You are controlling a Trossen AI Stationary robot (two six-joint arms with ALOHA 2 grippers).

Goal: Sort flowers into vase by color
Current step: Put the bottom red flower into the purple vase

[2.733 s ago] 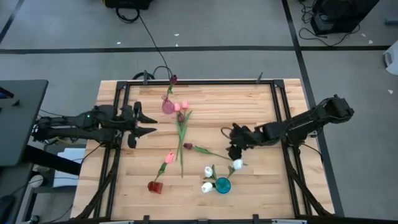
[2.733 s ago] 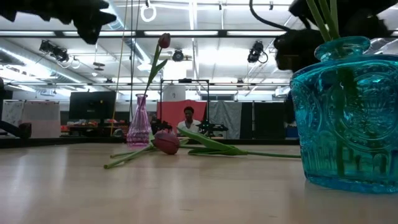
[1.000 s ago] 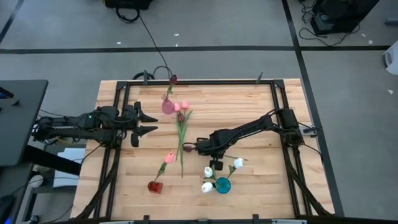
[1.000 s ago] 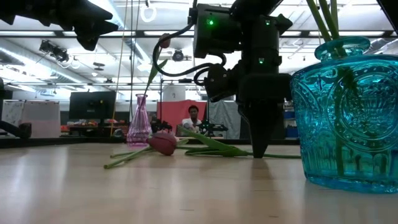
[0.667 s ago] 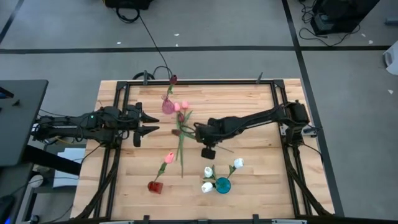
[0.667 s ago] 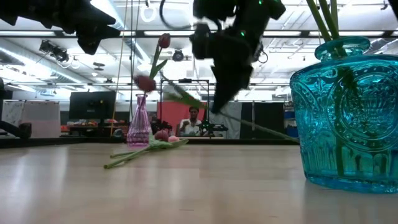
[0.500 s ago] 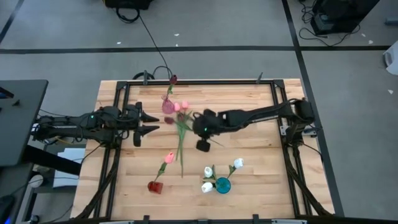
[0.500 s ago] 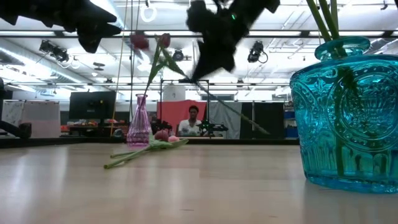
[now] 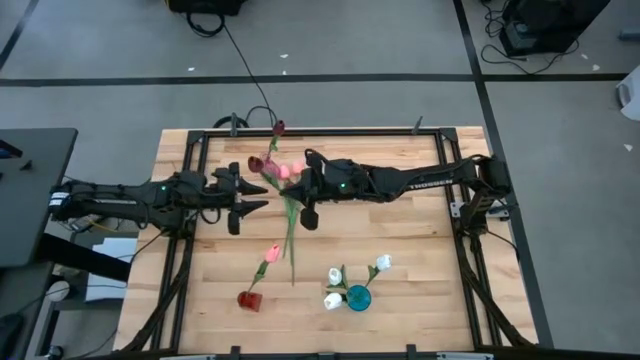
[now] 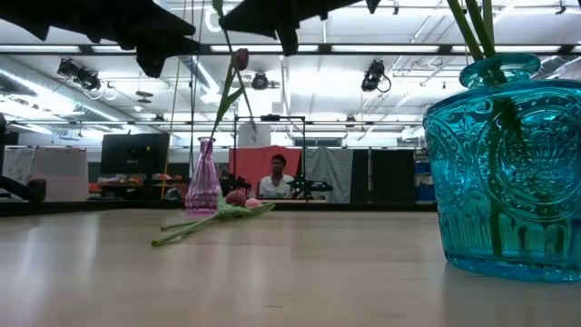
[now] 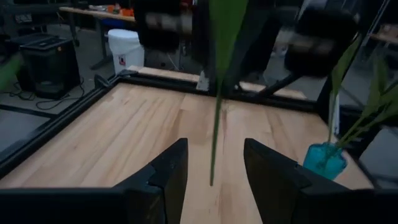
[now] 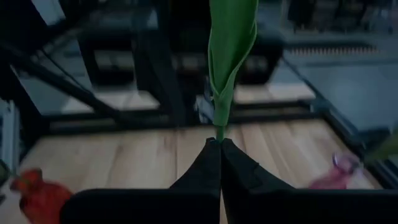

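Observation:
My right gripper (image 12: 219,144) reaches across the table toward its left side and is shut on a maroon-budded flower (image 9: 257,163), which is held high. The flower's green stem (image 11: 214,124) hangs in front of my left gripper (image 11: 214,168). That gripper is open and touches nothing. A pink vase (image 9: 270,171) at the far middle holds a maroon tulip (image 9: 278,127). Two pink tulips (image 9: 291,170) lie flat on the table beside it. A red vase (image 9: 250,298) holds a pink tulip, and a teal vase (image 9: 358,297) holds white ones. My right gripper pinches the flower's stem (image 12: 218,132) between its two fingertips, just below the base of a folded green leaf (image 12: 230,43). The fingers lie about level, coming from the table's right side, across the stem. The flower is lifted clear of the table and stands roughly upright.
A black metal frame (image 9: 440,160) runs around the wooden table top. The teal vase (image 10: 508,154) stands near the front edge. Bare wood (image 9: 400,250) lies on the right half. A person (image 10: 275,173) sits in the room beyond the far edge.
My right gripper, shut on the maroon flower, has risen off the table and gone toward the far left. It has tipped from pointing down to about level. The flower has been lifted clear from lying flat and now stands upright. My left gripper has edged toward the table's right.

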